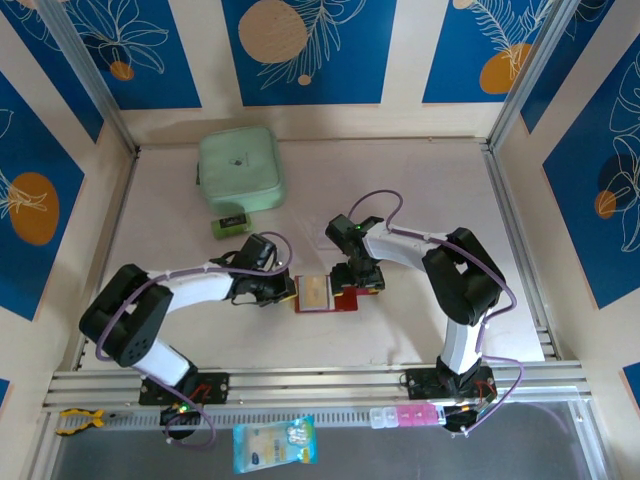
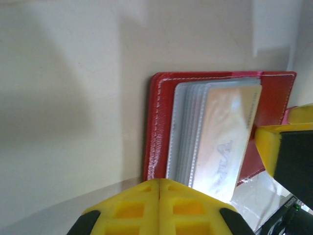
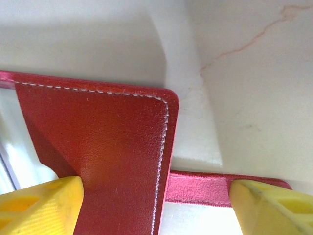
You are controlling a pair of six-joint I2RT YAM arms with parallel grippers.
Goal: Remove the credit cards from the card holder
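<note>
Top external — mint case beyond card holder.

The card holder is glossy dark red with white stitching along its edge and a pinker red strip. Its sleeves are pale grey-blue, and the top card is tan-gold with a faint grey mark. The left gripper and right gripper have bright yellow fingers, the case is mint green, the small block is green and black, the table is cream, and the walls carry blue panels with white leaf outlines and orange discs.
</note>
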